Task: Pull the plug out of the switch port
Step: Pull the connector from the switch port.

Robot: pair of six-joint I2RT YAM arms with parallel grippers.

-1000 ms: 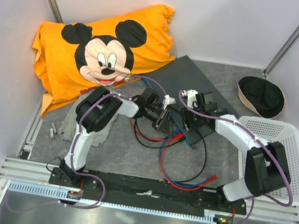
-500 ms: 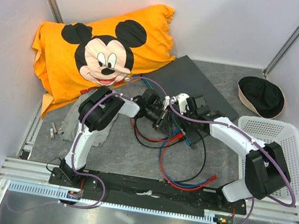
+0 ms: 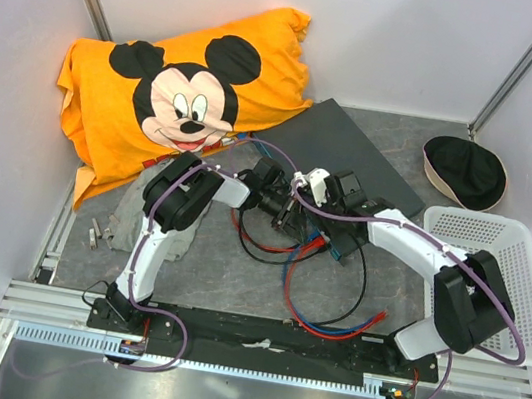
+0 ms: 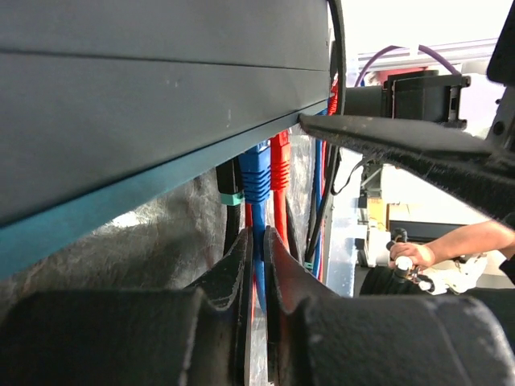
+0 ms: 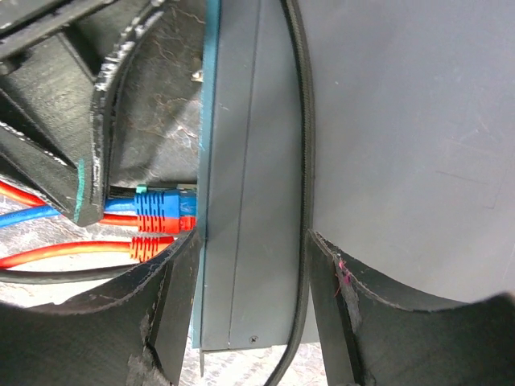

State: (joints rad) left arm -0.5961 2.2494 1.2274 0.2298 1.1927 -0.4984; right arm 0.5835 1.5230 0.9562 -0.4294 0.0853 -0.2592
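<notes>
Teal runs along the narrow socket face (image 5: 209, 121) of the switch (image 3: 353, 148), a flat dark grey box lying slantwise on the grey mat at mid-table, between the two arms. A blue plug (image 4: 256, 173) sits in one socket of that face, with a red plug (image 4: 279, 165) touching it on one side and a black plug (image 4: 229, 183) just beside it on the other. The left gripper (image 4: 257, 236) is closed on the blue cable (image 4: 257, 215) just under the blue plug, its two dark fingers nearly meeting around the cord. The right gripper (image 5: 253, 240) stands with its fingers apart at the switch's near end, one tip by the teal face and the other over the grey top, where a black cable (image 5: 302, 121) runs across. I cannot tell whether those tips press on the box. Loops of red, blue and black loose cables (image 3: 329, 316) lie on the mat in front of the switch. An orange Mickey Mouse pillow (image 3: 183, 85) rests at the far left, a black cap (image 3: 465, 170) at the far right, and a white basket (image 3: 524, 263) on the right, near the right arm.
</notes>
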